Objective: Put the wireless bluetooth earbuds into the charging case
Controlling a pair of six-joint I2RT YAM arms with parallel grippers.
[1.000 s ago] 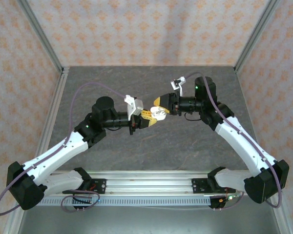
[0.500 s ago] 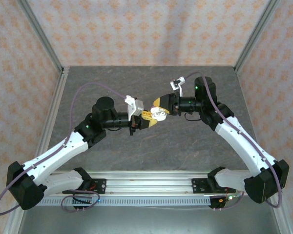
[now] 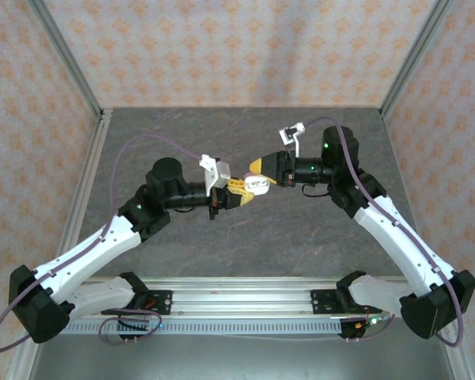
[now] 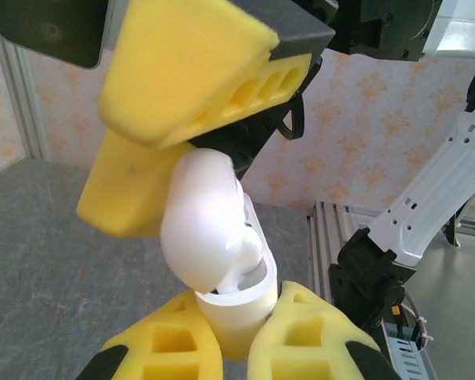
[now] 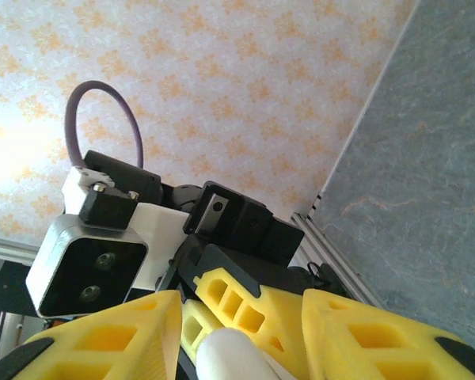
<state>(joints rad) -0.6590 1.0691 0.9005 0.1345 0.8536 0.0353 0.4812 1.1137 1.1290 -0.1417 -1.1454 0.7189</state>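
Held in mid-air over the grey worktop's (image 3: 301,237) middle: glossy white pebble-shaped charging case (image 4: 210,229), base clenched in left gripper (image 4: 233,317), lid ajar between right gripper's (image 5: 237,340) loose jaws. Cannot tell of earbuds inside; lid-closing seemingly left.

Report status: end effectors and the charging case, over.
Left end effector shut on white charging case base. Right end effector straddling its open lid, grip unclear. Case aloft above table, nothing blocking.
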